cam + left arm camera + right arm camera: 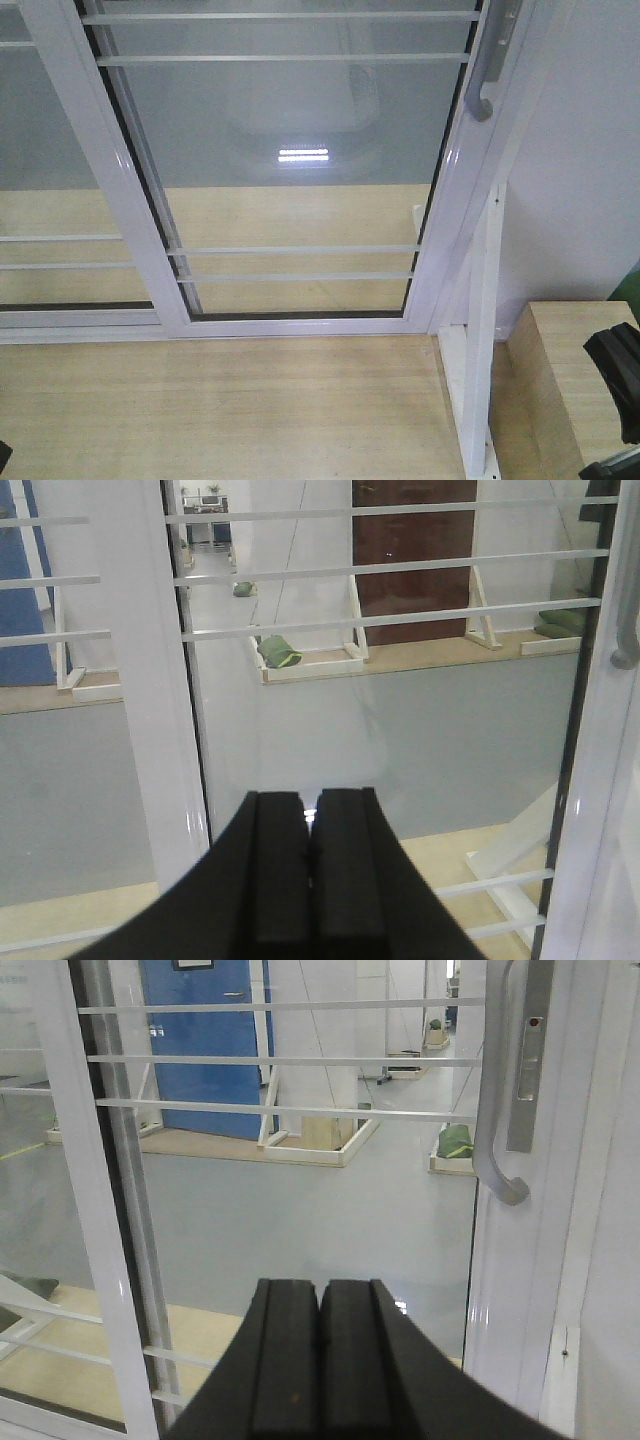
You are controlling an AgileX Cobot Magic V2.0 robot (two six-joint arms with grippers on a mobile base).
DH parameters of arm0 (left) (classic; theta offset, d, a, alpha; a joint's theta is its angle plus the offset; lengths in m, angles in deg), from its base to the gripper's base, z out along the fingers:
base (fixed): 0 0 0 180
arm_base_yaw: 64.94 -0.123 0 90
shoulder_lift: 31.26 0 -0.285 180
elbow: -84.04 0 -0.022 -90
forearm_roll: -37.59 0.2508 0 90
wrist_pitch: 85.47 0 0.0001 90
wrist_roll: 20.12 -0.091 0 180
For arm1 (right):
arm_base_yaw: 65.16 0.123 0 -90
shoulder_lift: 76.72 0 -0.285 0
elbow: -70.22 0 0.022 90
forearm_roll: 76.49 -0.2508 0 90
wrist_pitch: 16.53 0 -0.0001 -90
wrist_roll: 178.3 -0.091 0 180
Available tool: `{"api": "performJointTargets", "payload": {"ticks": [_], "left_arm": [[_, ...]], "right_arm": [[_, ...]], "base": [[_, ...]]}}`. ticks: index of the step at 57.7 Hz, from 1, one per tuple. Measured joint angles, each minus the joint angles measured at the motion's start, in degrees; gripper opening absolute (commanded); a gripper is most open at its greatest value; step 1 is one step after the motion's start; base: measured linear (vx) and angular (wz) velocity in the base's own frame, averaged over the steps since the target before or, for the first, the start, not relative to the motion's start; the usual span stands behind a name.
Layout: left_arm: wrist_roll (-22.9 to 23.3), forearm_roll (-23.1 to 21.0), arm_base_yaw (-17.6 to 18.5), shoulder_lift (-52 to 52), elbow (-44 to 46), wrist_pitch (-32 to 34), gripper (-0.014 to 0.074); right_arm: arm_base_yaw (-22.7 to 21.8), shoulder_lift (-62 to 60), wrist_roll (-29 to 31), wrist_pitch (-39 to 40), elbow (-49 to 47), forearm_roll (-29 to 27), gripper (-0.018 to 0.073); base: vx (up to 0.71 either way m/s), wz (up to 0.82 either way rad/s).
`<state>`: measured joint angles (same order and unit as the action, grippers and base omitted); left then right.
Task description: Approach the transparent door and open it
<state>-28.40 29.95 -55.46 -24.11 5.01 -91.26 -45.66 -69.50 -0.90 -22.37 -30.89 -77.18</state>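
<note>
The transparent door (300, 170) is a clear glass panel in a white frame with thin white horizontal bars, straight ahead. Its curved grey pull handle (487, 70) is on the right edge at the top right. The handle also shows in the right wrist view (497, 1100), up and to the right of my right gripper (320, 1295), and at the far right edge of the left wrist view (628, 620). My left gripper (308, 810) faces the glass (400, 710). Both grippers are shut and empty, some way short of the door.
A second white-framed glass panel without a handle (50, 180) overlaps on the left. A slanted white frame post (480, 340) stands at the right of the door. A pale wooden block (560, 380) lies at the lower right. The floor in front is pale wood (220, 410).
</note>
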Motion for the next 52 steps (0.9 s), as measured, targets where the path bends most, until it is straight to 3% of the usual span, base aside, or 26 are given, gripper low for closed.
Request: {"api": "performJointTargets", "payload": {"ticks": [52], "left_arm": [[0.0, 0.0, 0.0, 0.0, 0.0, 0.0, -0.0006]], "right_arm": [[0.0, 0.0, 0.0, 0.0, 0.0, 0.0, -0.0004]], "base": [[0.1, 0.01]]}}
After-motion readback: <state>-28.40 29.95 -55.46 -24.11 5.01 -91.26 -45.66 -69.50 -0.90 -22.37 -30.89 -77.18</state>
